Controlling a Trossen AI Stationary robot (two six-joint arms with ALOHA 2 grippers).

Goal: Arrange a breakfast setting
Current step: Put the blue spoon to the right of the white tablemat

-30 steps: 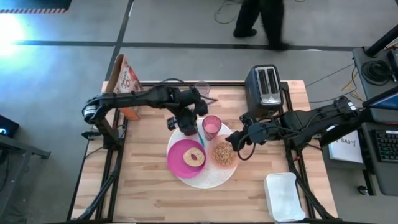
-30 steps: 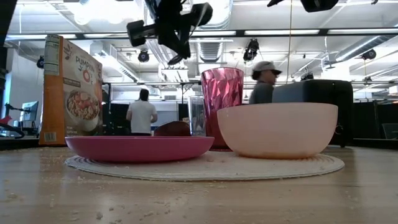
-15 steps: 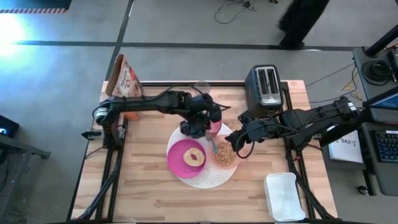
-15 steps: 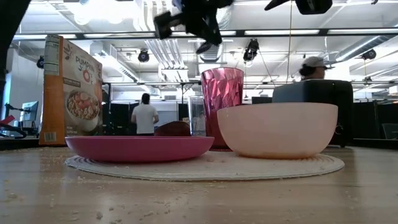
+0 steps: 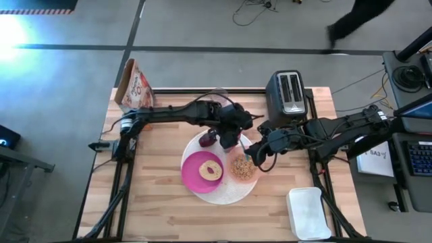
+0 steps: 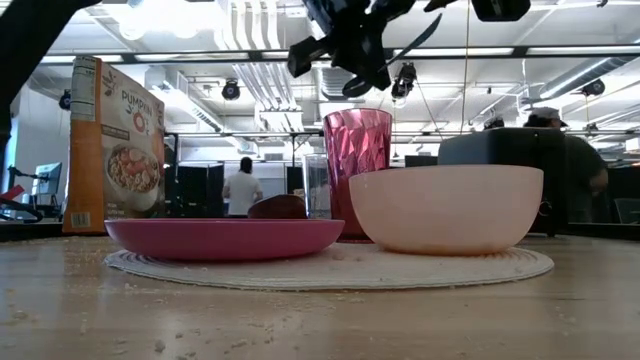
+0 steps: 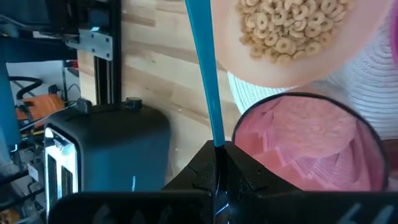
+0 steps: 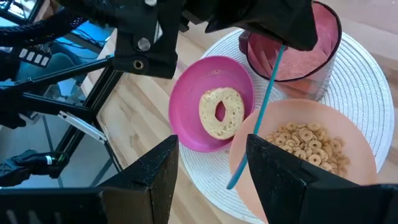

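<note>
Spoon [image 8: 261, 127] hangs clamped by its teal handle in the left end effector [image 5: 231, 134] above the tumbler [image 8: 292, 46], so pass it slowly to the right end effector [image 5: 256, 148], which waits alongside, fingers apart.

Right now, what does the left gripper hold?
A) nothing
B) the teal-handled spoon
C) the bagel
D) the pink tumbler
B: the left gripper is shut on the teal-handled spoon, whose handle slants down beside the bowl of cereal.

Two dark, cable-draped jointed arms
</note>
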